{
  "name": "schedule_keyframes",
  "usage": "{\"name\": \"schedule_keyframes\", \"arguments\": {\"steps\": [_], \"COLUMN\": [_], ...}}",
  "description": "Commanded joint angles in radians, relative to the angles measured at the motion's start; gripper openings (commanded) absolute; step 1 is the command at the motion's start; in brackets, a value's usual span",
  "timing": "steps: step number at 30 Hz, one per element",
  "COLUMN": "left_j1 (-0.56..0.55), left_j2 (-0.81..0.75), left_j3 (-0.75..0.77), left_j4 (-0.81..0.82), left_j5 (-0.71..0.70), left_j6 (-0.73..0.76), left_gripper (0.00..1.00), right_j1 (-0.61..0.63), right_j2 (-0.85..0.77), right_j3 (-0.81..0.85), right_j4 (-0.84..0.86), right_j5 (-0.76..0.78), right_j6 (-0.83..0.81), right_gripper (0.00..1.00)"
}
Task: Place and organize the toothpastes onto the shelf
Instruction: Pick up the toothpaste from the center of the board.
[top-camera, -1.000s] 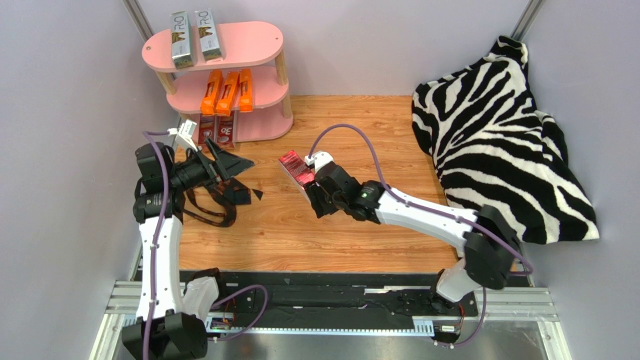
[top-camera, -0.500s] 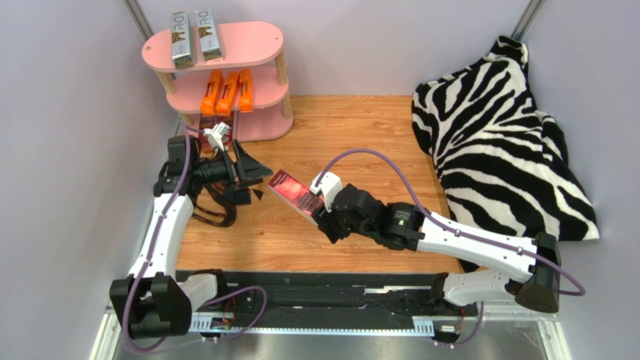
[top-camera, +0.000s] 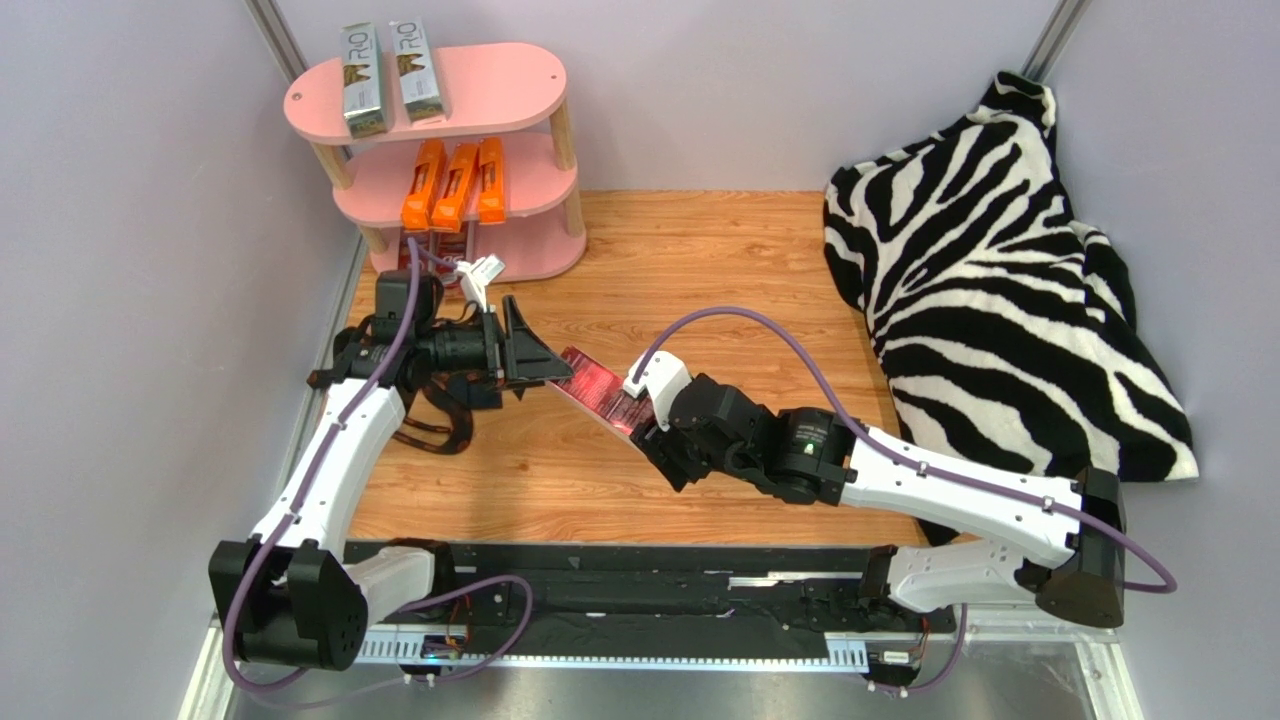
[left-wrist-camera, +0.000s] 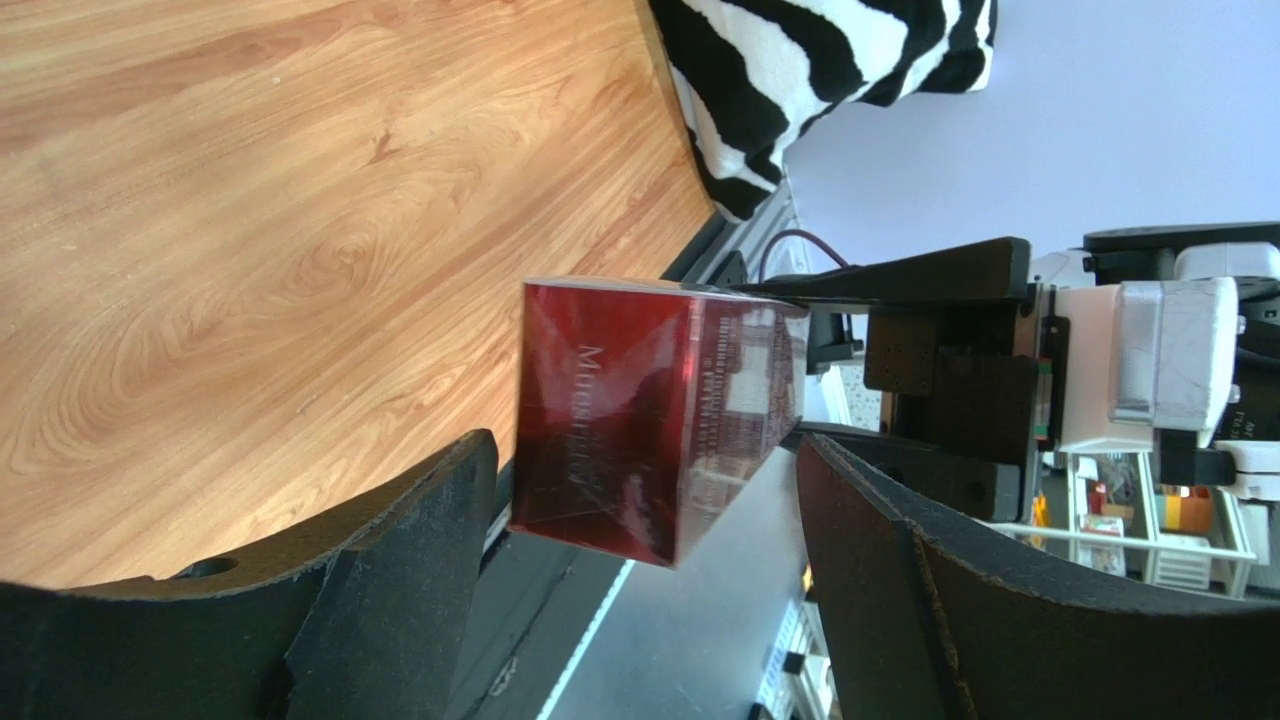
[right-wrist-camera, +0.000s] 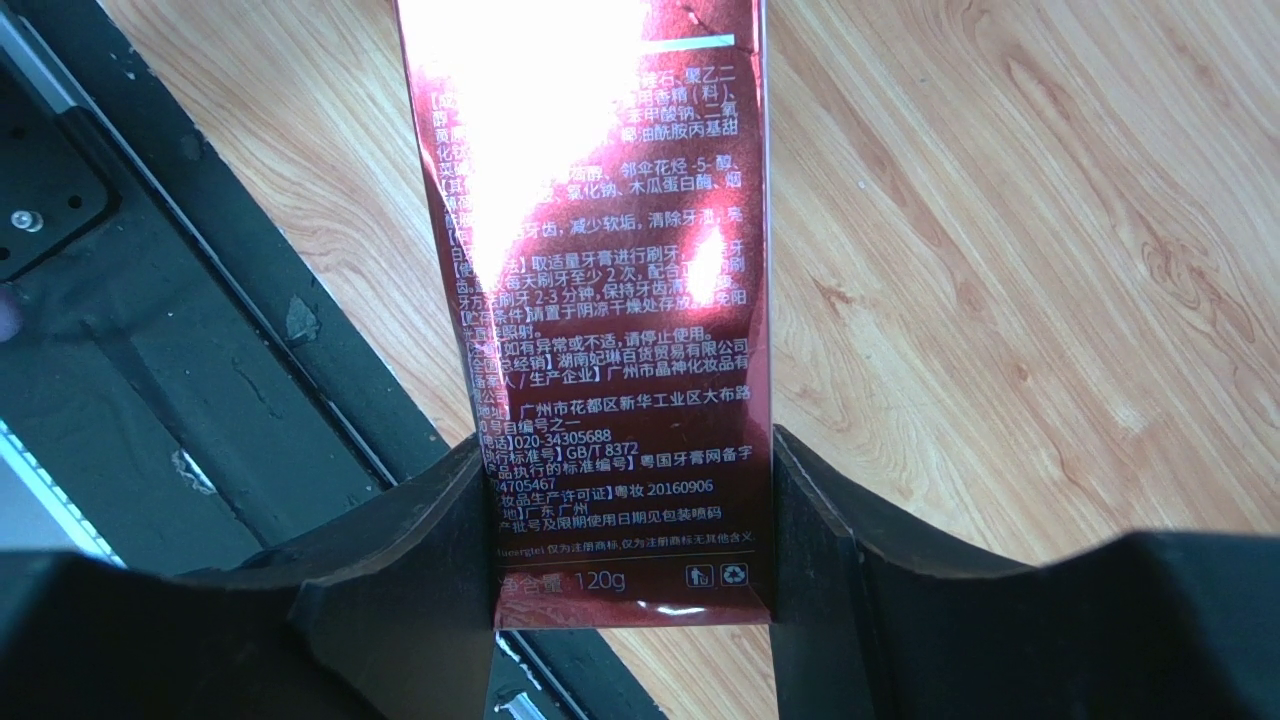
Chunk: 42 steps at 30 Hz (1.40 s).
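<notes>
A wooden desk (top-camera: 721, 270) is seen from above, with two robot arms reaching in from its near edge. In the far left corner stands a pink three-tier shelf (top-camera: 519, 68). Two silver-grey cartons (top-camera: 361, 78) lie side by side on its top board, and three orange cartons (top-camera: 455, 185) lie on the middle board. The left arm partly hides the bottom board.

Near the middle of the desk, well apart from the shelf, the right gripper (top-camera: 643, 425) is clamped on a dark red toothpaste carton (top-camera: 591, 387). It holds the carton clear of the wood, running diagonally with its free end pointing toward the left arm. From the right wrist camera, the two black fingers (right-wrist-camera: 406, 570) press against both long sides of the carton (right-wrist-camera: 601, 300), close to its printed end.

The left gripper (top-camera: 526, 353) meets that free end. Its jaws stand apart, one on each side of the carton (left-wrist-camera: 646, 420), and a sliver of space shows beside the right-hand finger (left-wrist-camera: 932, 600).

A black strap (top-camera: 428, 428) lies on the desk under the left arm. A crumpled zebra-print cloth (top-camera: 992, 270) fills the right side.
</notes>
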Motion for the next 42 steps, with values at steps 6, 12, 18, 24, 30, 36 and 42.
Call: {"name": "schedule_keyframes", "arguments": {"steps": [6,12,18,24,30,36,42], "left_j1": [-0.007,-0.038,-0.082,-0.096,-0.096,-0.096,-0.093], "left_j2": [-0.021,-0.01,-0.018,-0.024,-0.007,-0.007,0.014], "left_j3": [0.029,0.018,0.022,0.024,0.019,-0.036,-0.065], "left_j4": [0.021,0.06,0.063,0.043,0.042,0.19,0.327], "left_j5": [0.02,0.113,0.127,0.139,0.158,0.139,0.104], "left_j6": [0.008,-0.013,-0.027,-0.016,-0.013,-0.107,-0.185], "left_gripper": [0.74,0.65,0.62,0.58,0.36,0.32,0.3], "right_j1": [0.015,0.028,0.029,0.031,0.029,0.029,0.028], "right_j2": [-0.085,-0.13,-0.147,-0.144,-0.153,-0.196,-0.251], "right_j3": [0.009,-0.032,-0.037,-0.032,-0.044,-0.08,-0.106], "right_j4": [0.067,0.1,0.111,0.107,0.129,0.163,0.172], "right_j5": [-0.06,-0.077,-0.036,-0.002,0.024,0.112,0.216], "right_j6": [-0.058,-0.096,-0.095,-0.135,-0.147,-0.127,-0.045], "right_gripper": [0.39,0.41,0.41,0.41,0.42,0.57,0.82]}}
